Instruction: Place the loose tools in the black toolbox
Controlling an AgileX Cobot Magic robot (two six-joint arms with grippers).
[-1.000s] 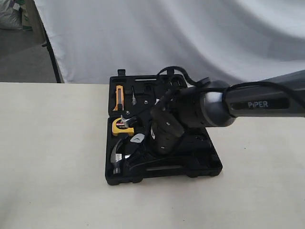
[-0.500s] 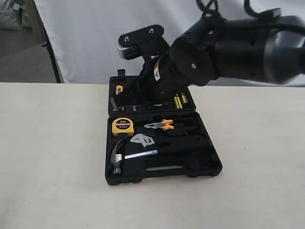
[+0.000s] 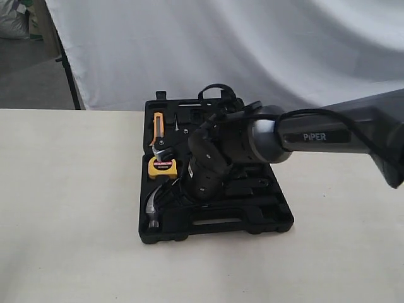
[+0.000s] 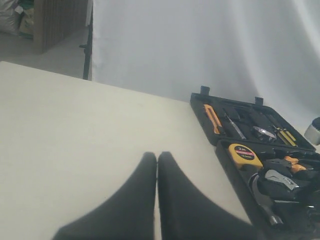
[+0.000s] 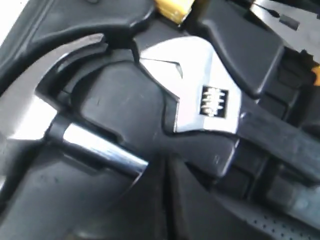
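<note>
- The right arm (image 3: 328,136) reaches in across the black toolbox (image 3: 214,233) and, in the exterior view, hides most of the box's middle.
- A yellow tape measure (image 3: 162,167) sits in the box just beside the hammer head. Orange-handled pliers (image 4: 292,162) lie near it, and an orange-handled knife (image 3: 158,126) lies in the far half.
- A white cloth (image 3: 252,44) hangs behind the pale bench (image 3: 63,221).
- The toolbox is black moulded plastic. Its two halves lie open on the bench, with a slot handle on the front edge.
- The claw hammer (image 5: 30,110) has a polished steel head and neck and lies in the slot-handle half.
- The adjustable wrench (image 5: 200,100) has a silver jaw, a knurled screw and a black handle. It lies in the same half, just beside the hammer's neck.
- The right hand (image 5: 166,195) is clenched low over those two tools, with nothing seen between its fingers.
- The left hand (image 4: 156,157) is clenched and empty over bare bench, well apart from the box.
- Counted: one hammer, one wrench, one tape measure, one pair of pliers, two hands.
</note>
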